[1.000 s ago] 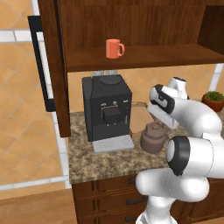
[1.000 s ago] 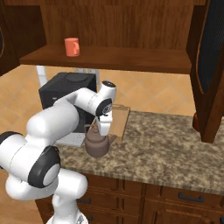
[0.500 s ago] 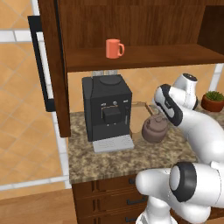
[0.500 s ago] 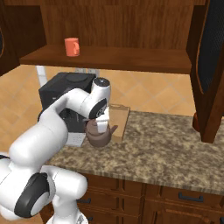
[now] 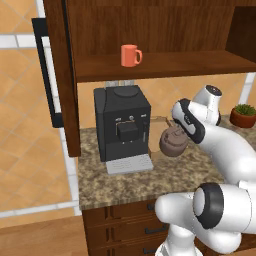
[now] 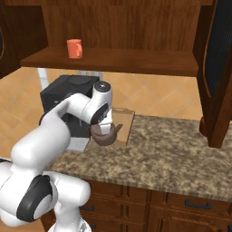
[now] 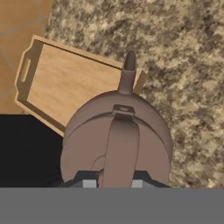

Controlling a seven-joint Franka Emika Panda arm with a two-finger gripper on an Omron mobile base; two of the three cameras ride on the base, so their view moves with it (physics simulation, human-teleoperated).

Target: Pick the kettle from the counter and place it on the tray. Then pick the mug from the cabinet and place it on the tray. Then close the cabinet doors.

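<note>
A: What differs from 1 second ago?
B: The kettle is off the tabletop, raised at the middle of the left base view, the pincer clamped tight on its arched handle.
A: And the tray?
B: In the hand view's upper left, beside the coffee machine; the spout overlaps its near edge. Step 1 looks nearly done. The mug sits on the cabinet shelf.

- Setting: rendered home kitchen.
- Speckled granite worktop over dark wood drawers.
- Wall cabinet, mug on its shelf.
- Black coffee machine; potted plant; tiled orange wall.
</note>
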